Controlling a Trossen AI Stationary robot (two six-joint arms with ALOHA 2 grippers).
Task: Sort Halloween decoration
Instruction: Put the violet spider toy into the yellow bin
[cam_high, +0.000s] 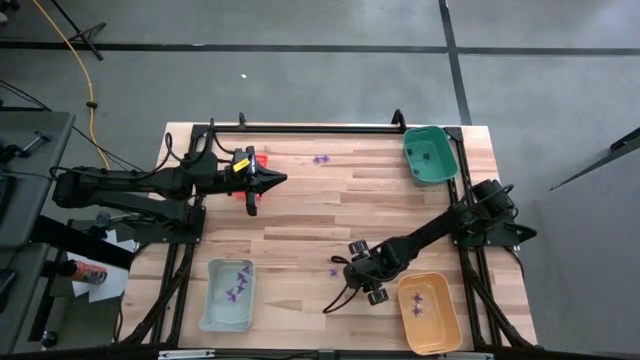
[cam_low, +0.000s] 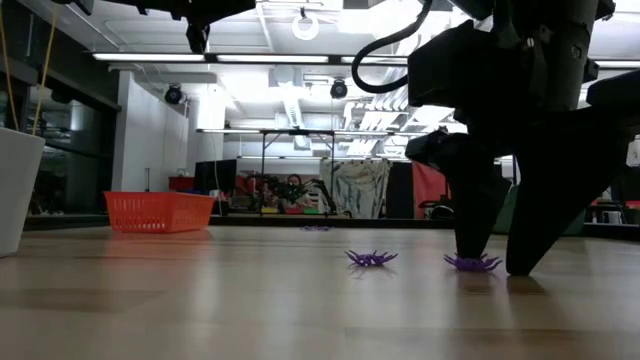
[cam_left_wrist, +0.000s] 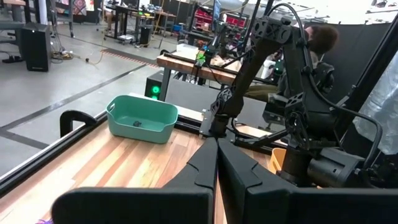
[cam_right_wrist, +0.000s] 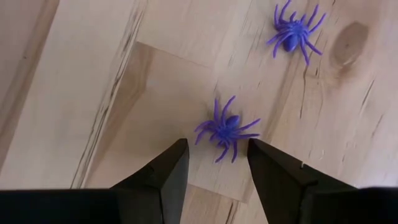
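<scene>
Hovering low over the wooden table (cam_high: 300, 215), the right gripper (cam_right_wrist: 217, 165) has its two dark fingers apart, and a purple spider (cam_right_wrist: 226, 129) lies flat on the boards just ahead of the gap, touching neither finger. Its body's long axis runs diagonally, toward about two o'clock in the right wrist view, with the legs splayed all round it. A second purple spider (cam_right_wrist: 292, 30) lies farther off along much the same diagonal, at about one o'clock from the first, also flat with its legs fanned out.

In the low view both spiders sit on the table — one beside the gripper's tips, the other well clear of them. From above, the right gripper works near the table's front, between the pale blue tray (cam_high: 228, 294) at its nine o'clock and the orange tray (cam_high: 430, 312) at roughly four o'clock; both trays hold purple pieces. The green tray (cam_high: 431, 155) stands at the far right corner.

The left gripper (cam_high: 278, 180) waits above the far left part of the table, over the red tray (cam_high: 258, 160), its fingers pressed together and holding nothing — more purple pieces (cam_high: 320, 159) lie at its three o'clock.
</scene>
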